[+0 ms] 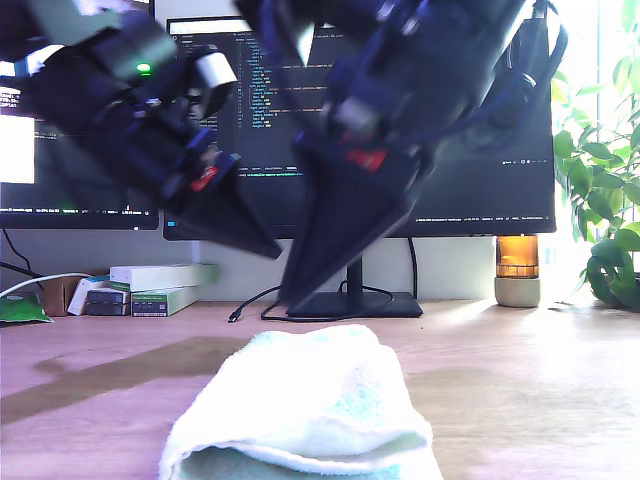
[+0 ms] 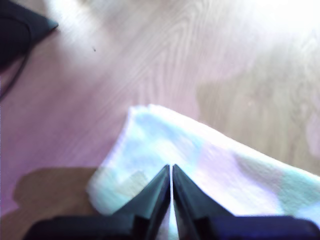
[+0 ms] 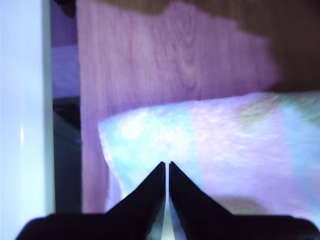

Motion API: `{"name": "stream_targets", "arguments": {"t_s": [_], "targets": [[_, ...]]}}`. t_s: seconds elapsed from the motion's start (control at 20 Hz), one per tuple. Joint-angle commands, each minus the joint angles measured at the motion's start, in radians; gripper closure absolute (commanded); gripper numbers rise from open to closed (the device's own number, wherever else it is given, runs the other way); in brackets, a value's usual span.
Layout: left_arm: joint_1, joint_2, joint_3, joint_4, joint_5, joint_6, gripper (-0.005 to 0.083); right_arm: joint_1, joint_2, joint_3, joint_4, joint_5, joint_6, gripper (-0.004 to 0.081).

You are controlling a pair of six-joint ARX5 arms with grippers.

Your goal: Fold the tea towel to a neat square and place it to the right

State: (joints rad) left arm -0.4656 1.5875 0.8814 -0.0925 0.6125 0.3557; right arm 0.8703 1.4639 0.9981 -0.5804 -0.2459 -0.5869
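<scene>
Towel [image 1: 310, 410] lies folded on wood surface [image 1: 520, 380]; ext view shows both arms blurred above it. Wrist views show first gripper [image 2: 171, 172] and second gripper [image 3: 166, 169] jaws together, over pastel bands.

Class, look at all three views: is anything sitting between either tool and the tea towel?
Nothing visible is. In both wrist views, my first tool and my second tool hang directly over the tea towel with jaws closed and only air between. The table around the towel shows bare wood.

Black arms [image 1: 150, 130] — red marks, green light, tapered black fingers [image 2: 155, 200].
</scene>
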Motion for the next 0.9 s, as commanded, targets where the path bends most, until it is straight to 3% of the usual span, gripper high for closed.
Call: {"name": "stream_targets", "arguments": {"t_s": [0.0,0.2,0.4,0.6,0.7,0.85], "targets": [[-0.001,-0.036,-0.067,0.063,0.030,-0.012,0.0795,-0.003,-0.051,-0.016,-0.011,0.031,-0.032,0.0780],[-0.001,-0.069,-0.215,0.258,0.067,-0.056,0.0795,-0.002,-0.179,-0.058,-0.015,0.075,-0.051,0.0781],[-0.001,-0.069,-0.303,0.412,0.072,-0.102,0.0795,0.031,-0.300,-0.142,-0.016,0.222,-0.150,0.0782],[-0.001,-0.055,-0.314,0.446,0.092,-0.103,0.0795,0.121,-0.415,-0.273,-0.003,0.363,-0.224,0.0782],[-0.001,-0.051,-0.314,0.456,0.110,-0.104,0.0795,0.183,-0.497,-0.346,0.030,0.426,-0.205,0.0782],[-0.001,-0.050,-0.314,0.464,0.119,-0.116,0.0795,0.256,-0.676,-0.428,0.195,0.490,-0.087,0.0782]]}}
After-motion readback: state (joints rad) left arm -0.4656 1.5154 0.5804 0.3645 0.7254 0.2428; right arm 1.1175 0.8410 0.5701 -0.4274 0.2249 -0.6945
